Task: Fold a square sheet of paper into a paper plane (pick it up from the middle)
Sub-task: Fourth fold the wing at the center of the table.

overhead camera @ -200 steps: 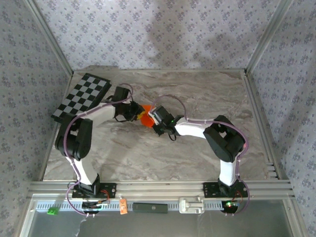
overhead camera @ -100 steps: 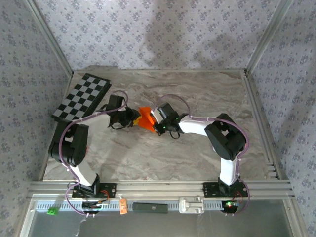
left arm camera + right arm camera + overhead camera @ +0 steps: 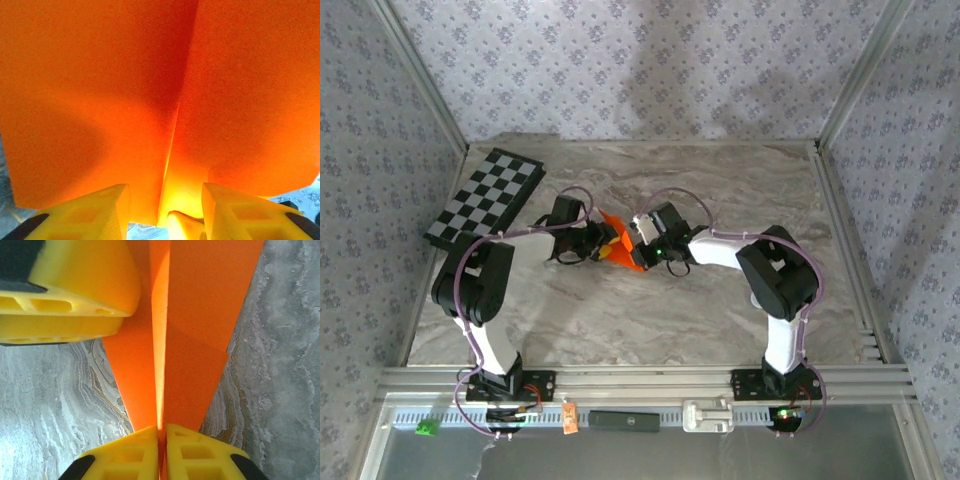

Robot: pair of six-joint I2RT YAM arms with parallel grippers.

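Note:
The orange square sheet of paper [image 3: 619, 246], creased into a narrow paper plane shape, hangs just above the table's middle between both grippers. My right gripper [image 3: 639, 243] is shut on the bottom fold of the paper [image 3: 200, 315], its yellow fingertips [image 3: 130, 450] pressed together on the crease. My left gripper [image 3: 602, 247] faces it from the left. Its yellow fingers [image 3: 90, 212] stand apart on either side of the paper's centre fold [image 3: 125, 90], with a gap on each side. One left finger [image 3: 75, 290] shows against the paper in the right wrist view.
A black-and-white checkerboard [image 3: 485, 198] lies at the table's back left corner. Patterned walls and metal frame posts enclose the marble table [image 3: 720, 320]. Open tabletop lies in front of and to the right of the grippers.
The left gripper's jaws have spread apart around the fold. The left arm's elbow has swung, and the paper has turned a little between the grippers. The right gripper keeps its hold.

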